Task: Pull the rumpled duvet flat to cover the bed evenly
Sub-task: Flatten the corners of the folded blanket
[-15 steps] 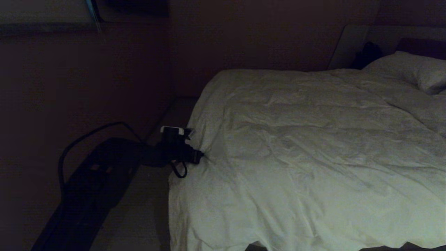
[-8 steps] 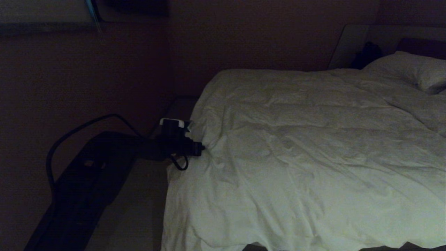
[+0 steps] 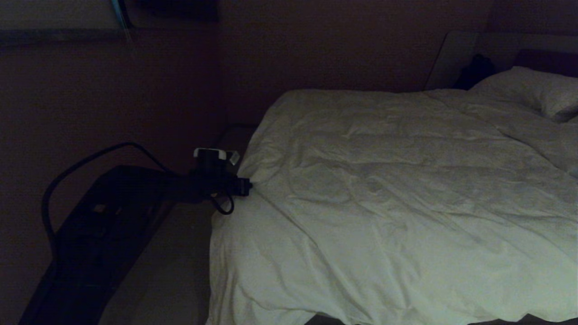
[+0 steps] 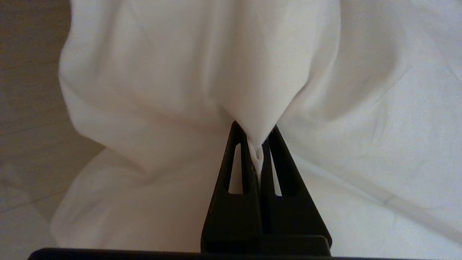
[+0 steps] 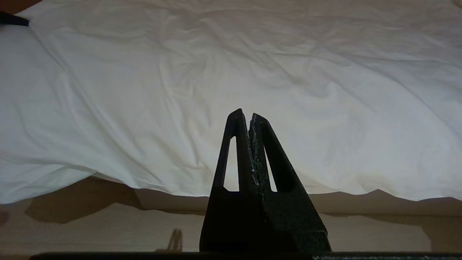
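Dim walls and a bare floor are framing the bed [image 3: 456, 54], and you are looking at the duvet [image 3: 397, 194] lying across nearly all of it, creased, its near edge hanging over the foot and its left edge spilling down the side. At that left edge your left gripper [image 3: 246, 186] is pinching a small fold of the cloth, jaws clamped tight on it, so the creases are fanning out from the grip and showing where the tension is running. You are gripping at the rim because, in my judgement, pulling there is drawing the bulk sideways. Your right gripper [image 5: 249, 117] is sitting closed and empty, hanging before the foot of the bed. One pillow [image 3: 533, 90] is lying by the headboard.
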Robot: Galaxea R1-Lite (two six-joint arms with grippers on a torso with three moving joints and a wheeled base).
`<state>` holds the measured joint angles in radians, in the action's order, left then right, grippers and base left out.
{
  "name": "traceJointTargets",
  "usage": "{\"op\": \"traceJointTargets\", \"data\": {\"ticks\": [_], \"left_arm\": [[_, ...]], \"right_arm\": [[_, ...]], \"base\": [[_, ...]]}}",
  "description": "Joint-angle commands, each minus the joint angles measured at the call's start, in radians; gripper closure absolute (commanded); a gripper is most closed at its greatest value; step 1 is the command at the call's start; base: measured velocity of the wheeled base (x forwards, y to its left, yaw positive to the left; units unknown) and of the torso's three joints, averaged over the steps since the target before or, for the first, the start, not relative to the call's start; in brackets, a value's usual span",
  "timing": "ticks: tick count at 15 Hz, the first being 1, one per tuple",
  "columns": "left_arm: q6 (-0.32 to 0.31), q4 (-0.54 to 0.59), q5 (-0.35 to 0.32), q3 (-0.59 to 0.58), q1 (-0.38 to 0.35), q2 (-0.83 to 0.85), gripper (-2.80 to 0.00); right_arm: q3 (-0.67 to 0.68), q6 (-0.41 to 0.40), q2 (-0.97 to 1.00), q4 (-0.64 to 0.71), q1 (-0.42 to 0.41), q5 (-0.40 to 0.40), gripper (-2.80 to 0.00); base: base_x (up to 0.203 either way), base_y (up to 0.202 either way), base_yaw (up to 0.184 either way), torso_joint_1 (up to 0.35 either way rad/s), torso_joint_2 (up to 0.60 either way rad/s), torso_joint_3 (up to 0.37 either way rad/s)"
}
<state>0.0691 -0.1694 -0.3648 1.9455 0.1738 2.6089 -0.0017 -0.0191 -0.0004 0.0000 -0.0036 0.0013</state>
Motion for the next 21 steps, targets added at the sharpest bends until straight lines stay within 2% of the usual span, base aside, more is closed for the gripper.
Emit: {"op": "traceJointTargets", "data": {"ticks": [1,4,6,11,19,21], "left_arm": [[-0.002,-0.001,0.007,-0.003,-0.020,-0.002,0.00],[-0.003,-0.005,0.039,-0.008,-0.022,-0.002,0.00],[-0.006,-0.014,0.096,-0.009,-0.022,0.009,0.00],[-0.005,-0.017,0.105,-0.061,-0.030,-0.010,0.00],[-0.004,-0.102,0.116,-0.338,-0.015,-0.152,0.00],[0.000,-0.119,0.115,-0.350,-0.008,-0.156,0.00]], "right_arm": [[0.000,-0.001,0.000,0.000,0.001,0.000,0.00],[0.000,-0.001,0.000,0.000,0.001,0.000,0.00],[0.000,-0.001,0.000,0.000,0.001,0.000,0.00],[0.000,-0.001,0.000,0.000,0.001,0.000,0.00],[0.000,-0.001,0.000,0.000,0.001,0.000,0.00],[0.000,-0.001,0.000,0.000,0.001,0.000,0.00]], "base": [[0.000,0.000,0.000,0.000,0.00,0.000],[0.000,0.000,0.000,0.000,0.00,0.000],[0.000,0.000,0.000,0.000,0.00,0.000],[0.000,0.000,0.000,0.000,0.00,0.000],[0.000,0.000,0.000,0.000,0.00,0.000],[0.000,0.000,0.000,0.000,0.00,0.000]]}}
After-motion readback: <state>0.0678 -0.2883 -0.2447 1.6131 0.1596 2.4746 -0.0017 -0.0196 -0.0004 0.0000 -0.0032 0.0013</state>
